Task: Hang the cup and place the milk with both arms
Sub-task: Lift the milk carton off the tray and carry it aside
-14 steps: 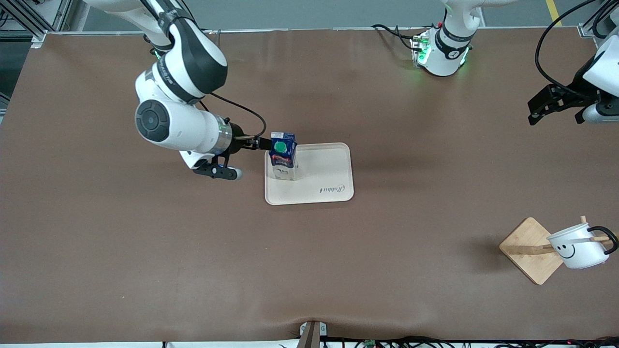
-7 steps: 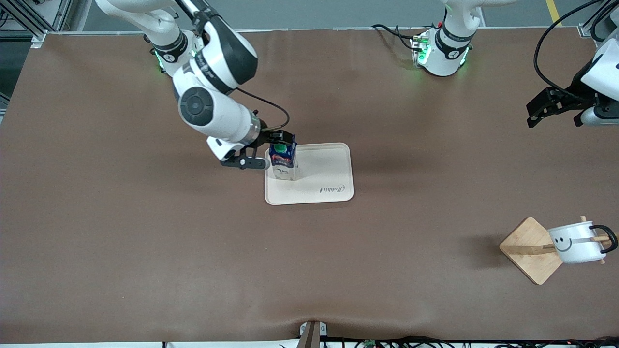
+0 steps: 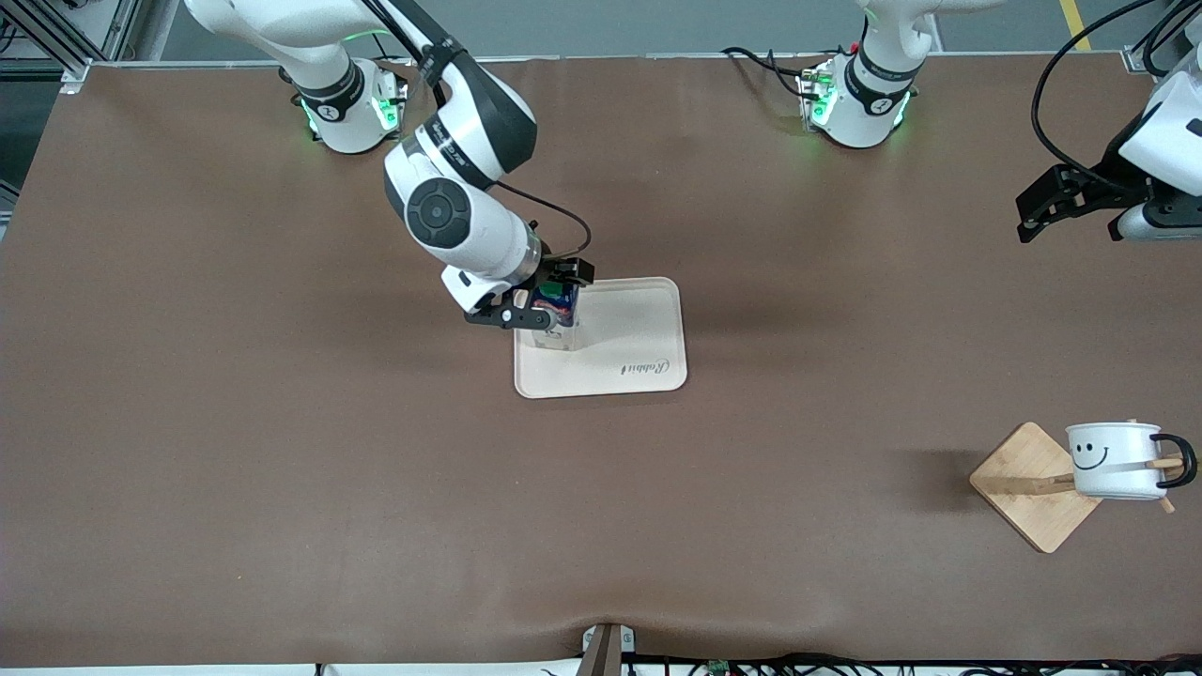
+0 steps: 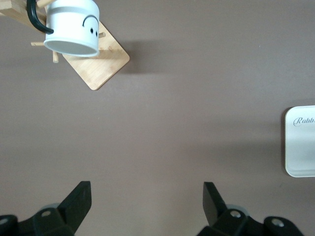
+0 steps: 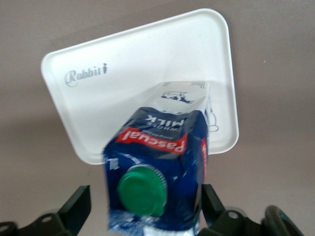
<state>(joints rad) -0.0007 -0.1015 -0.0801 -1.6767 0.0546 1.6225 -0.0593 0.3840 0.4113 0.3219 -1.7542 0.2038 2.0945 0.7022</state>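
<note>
Milk carton [image 3: 555, 310]: stood upright on tray [image 3: 629, 352]; right gripper [image 3: 543, 293] straddled it, fingers apart. Cup [image 3: 1113, 459]: hung on rack [image 3: 1028, 488]. Left gripper [image 3: 1071, 199]: spread wide, waiting well apart from tray.

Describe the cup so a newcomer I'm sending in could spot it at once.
Start at the brown table and go to the left arm's end, where a wooden rack with a square base sits nearer the front camera than the white tray. The cup hangs by its handle on the rack's peg. It is a small white mug with a black loop handle and black smiley face.
</note>
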